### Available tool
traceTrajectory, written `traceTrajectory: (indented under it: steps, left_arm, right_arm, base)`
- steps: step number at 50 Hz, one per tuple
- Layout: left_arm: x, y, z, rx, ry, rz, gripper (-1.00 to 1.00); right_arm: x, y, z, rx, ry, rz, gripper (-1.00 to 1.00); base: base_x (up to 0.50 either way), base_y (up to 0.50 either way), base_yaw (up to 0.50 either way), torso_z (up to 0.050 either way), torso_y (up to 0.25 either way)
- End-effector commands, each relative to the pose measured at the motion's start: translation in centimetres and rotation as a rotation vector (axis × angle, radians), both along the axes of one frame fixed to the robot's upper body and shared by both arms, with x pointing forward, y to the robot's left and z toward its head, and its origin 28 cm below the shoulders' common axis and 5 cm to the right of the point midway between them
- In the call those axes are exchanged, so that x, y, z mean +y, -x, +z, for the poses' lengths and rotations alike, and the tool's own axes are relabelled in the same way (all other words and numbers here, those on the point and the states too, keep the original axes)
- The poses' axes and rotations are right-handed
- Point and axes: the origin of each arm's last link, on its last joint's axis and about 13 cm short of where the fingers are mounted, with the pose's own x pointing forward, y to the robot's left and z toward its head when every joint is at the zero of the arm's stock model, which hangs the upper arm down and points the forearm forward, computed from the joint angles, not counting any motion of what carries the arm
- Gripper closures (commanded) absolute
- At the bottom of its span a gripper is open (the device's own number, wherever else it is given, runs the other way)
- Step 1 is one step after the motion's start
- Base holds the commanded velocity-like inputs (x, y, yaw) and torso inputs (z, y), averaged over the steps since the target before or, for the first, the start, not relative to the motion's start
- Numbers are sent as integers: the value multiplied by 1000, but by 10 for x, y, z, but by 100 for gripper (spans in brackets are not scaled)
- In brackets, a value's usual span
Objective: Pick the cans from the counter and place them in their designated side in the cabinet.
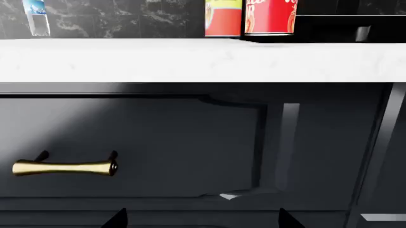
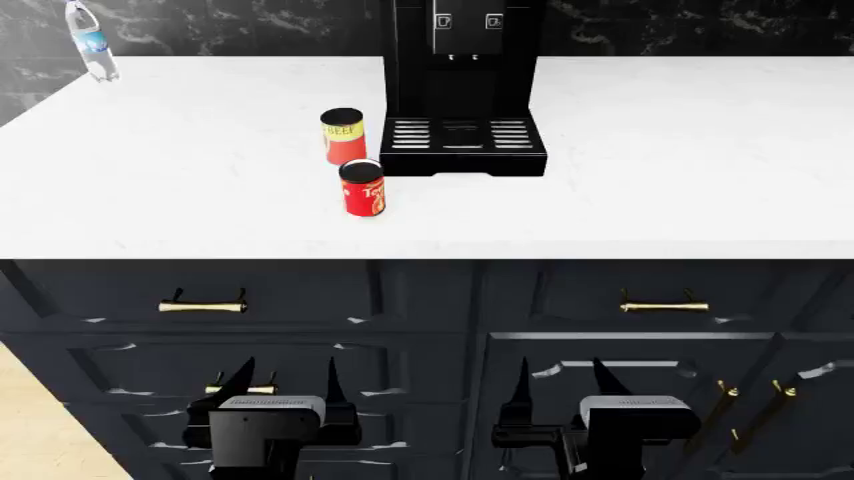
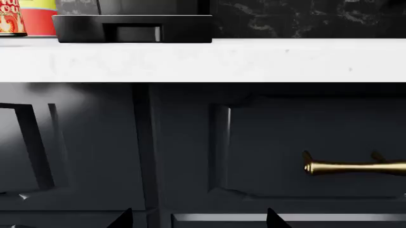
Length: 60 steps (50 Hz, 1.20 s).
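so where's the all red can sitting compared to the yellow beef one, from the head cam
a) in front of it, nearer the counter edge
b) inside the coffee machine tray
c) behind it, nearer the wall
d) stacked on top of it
a: in the head view the red can stands on the counter nearer its front edge than the yellow can.

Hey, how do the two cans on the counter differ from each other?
The red can is red all over with pale lettering, while the BEEF can is yellow above and red below. The red can stands nearer the counter's front edge; the BEEF can stands further back, closer to the black coffee machine. Both are small upright cylinders with dark lids, standing apart, untouched by either gripper.
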Motion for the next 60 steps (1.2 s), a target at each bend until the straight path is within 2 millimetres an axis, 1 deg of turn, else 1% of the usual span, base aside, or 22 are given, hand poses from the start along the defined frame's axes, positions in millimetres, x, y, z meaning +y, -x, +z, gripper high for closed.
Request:
traceTrajectory:
  steps: [1,6,11,15,19,25,31,36,38,41,44,46,48,53,55,57,60]
  left_arm:
    - [0,0,0,0,1,0,-100]
    - [0,0,2,2,3,-1,-100]
    - [2,1,5,5,6,-1,-100]
    - [4,0,8,0,-3,15,-100]
    - [5,0,12,-3,-11,11,-100]
    - [5,1,14,-5,-16,6,-100]
    - [6,2,15,-9,-16,13,-100]
    - [6,2,14,-6,-21,8,-100]
    - [5,1,16,-17,-31,0,-100]
    - [6,-3,20,-54,-52,17,-100]
    - [8,-4,24,-76,-57,-2,-100]
    - [9,-3,27,-78,-58,-36,-100]
    - [11,-3,32,-87,-69,-57,-100]
    - [16,-10,41,-92,-130,-42,-100]
    - [19,-14,46,-122,-167,-75,-100]
    - [23,-17,50,-115,-172,-103,-100]
    - [27,-21,63,-101,-161,-144,-100]
  right_arm:
    - [0,0,0,1,3,-5,-100]
    - [0,-1,2,0,8,-15,-100]
    - [1,1,8,-8,16,8,-100]
    - [2,2,14,-24,-9,30,-100]
    - [2,1,18,-37,11,24,-100]
    - [3,1,17,-33,10,27,-100]
    - [8,0,17,-19,-31,82,-100]
    - [8,-1,16,-10,-46,83,-100]
    - [7,-1,19,-16,-39,80,-100]
    - [8,-3,26,-22,-4,99,-100]
    - [8,-3,34,-39,30,109,-100]
    - [8,-4,39,-36,20,156,-100]
    - [7,-3,46,-22,-43,212,-100]
    - [10,-4,63,8,7,295,-100]
    - [10,-7,72,9,46,306,-100]
    - [10,-11,79,6,72,317,-100]
    - [10,-18,92,11,97,347,-100]
  base:
    - [0,0,0,0,0]
    - [0,0,0,0,0]
    - [0,0,0,0,0]
    - [0,0,0,0,0]
    - [0,0,0,0,0]
    - [0,0,0,0,0]
    - [0,500,0,0,0]
    - [0,500,0,0,0]
    - [0,0,0,0,0]
    - [0,0,0,0,0]
    - [0,0,0,0,0]
    - [0,0,0,0,0]
    - [0,0,0,0,0]
    - [0,0,0,0,0]
    - [0,0,0,0,0]
    - [0,0,0,0,0]
    - [0,0,0,0,0]
